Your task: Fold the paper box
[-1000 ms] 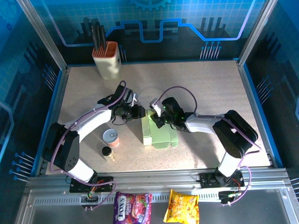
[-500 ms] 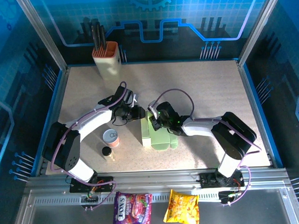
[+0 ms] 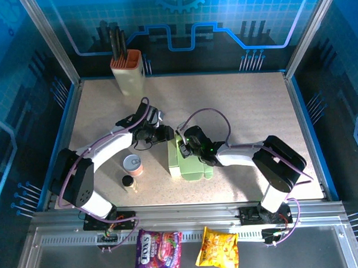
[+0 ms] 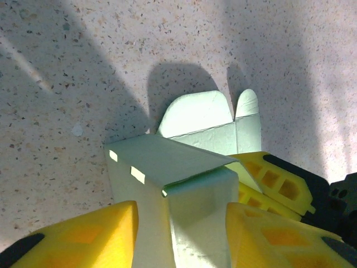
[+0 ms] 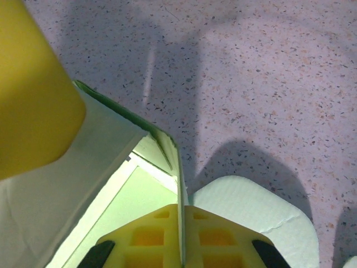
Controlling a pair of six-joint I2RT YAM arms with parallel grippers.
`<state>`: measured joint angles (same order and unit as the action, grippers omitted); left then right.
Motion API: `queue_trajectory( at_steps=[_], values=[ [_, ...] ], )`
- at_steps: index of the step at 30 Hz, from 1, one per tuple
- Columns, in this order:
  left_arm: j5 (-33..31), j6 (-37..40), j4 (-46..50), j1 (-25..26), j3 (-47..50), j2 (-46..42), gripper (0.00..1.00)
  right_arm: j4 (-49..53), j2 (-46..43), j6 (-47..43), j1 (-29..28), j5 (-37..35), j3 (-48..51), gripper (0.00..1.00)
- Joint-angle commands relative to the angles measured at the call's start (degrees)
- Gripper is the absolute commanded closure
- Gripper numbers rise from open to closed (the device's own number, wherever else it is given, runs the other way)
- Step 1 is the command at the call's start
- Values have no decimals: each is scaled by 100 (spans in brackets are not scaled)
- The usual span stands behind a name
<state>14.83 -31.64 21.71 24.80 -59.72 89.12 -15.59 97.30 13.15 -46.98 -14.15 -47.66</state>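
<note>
The right fingers [image 5: 150, 240] pinch a wall of the paper box [image 3: 195, 169]; the left fingers [image 4: 83, 234] straddle it (clamped or loose, I cannot tell). I'd tuck the end flap [image 4: 195, 114] slowly, walls square.

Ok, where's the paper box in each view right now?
Top external: paper box in the middle of the table, right of the tin can.
Left wrist: lower centre, flanked by yellow fingers.
Right wrist: lower left, interior visible.
Shared landmark: rounded end flap raised off the table, in both wrist views.
</note>
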Motion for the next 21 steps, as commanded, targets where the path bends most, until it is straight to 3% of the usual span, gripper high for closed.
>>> queue_trajectory(
  at_steps=[1, 11, 21],
  values=[
    [72, -78, -148, -32, 59, 133, 58, 210, -162, 113, -110, -104, 49, 95],
    [125, -121, -342, -32, 187, 298, 65, 551, -360, 368, -208, -49, -101, 95],
    [180, -197, -399, -36, 176, 147, 66, 127, -137, 709, -329, -427, 261, 95]
  ],
)
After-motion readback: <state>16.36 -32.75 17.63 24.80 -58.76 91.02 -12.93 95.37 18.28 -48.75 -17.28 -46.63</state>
